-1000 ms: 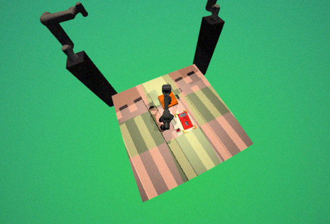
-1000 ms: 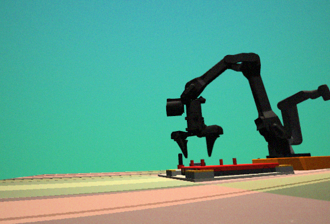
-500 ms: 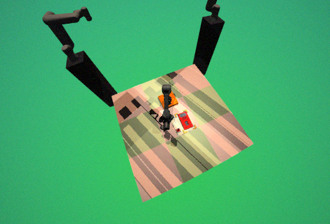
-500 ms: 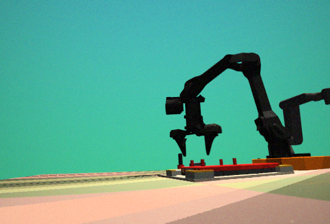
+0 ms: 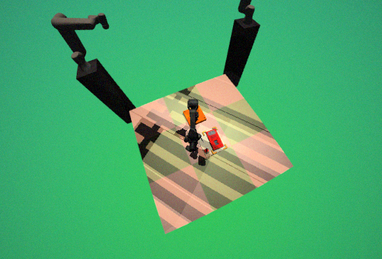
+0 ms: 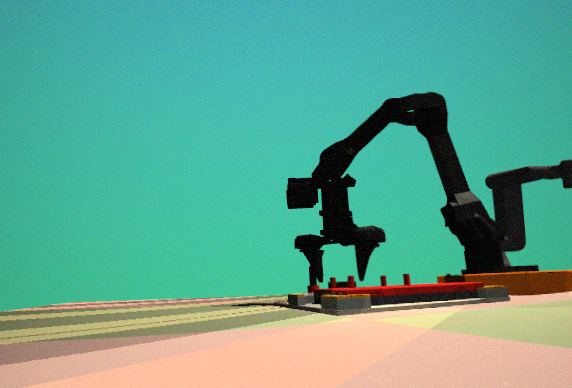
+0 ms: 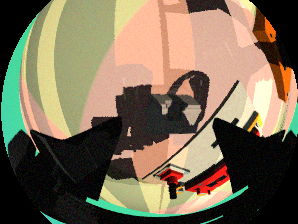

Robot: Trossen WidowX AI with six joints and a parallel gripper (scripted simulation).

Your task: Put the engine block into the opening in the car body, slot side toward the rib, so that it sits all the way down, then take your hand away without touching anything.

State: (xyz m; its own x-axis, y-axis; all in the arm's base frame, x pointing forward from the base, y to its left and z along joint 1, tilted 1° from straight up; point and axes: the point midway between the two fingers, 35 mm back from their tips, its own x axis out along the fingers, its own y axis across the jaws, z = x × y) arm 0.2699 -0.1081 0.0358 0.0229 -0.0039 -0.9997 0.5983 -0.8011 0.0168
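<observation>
My gripper point(image 5: 192, 147) point(image 6: 341, 281) point(image 7: 170, 122) points down with its fingers wide apart, open and empty, a little above the table. The engine block point(image 7: 191, 116), dark with grey faces, is below and between the fingertips in the wrist view, partly lost in dark shadow. It appears to be on the table beside the board, outside the car body; the direction of its slot side is unclear. The red car body point(image 5: 219, 140) point(image 6: 426, 287) point(image 7: 212, 181) lies on the pale board. Its opening appears as a dark patch in the top view. The rib cannot be made out.
The pale board point(image 7: 200, 145) has yellow-topped corner blocks. A small red piece with a peg point(image 5: 206, 151) point(image 7: 172, 172) stands at its corner near the gripper. Several red pegs rise around the car body. The orange base point(image 5: 201, 117) point(image 6: 526, 284) is under the arm. Dark shadows cross the table.
</observation>
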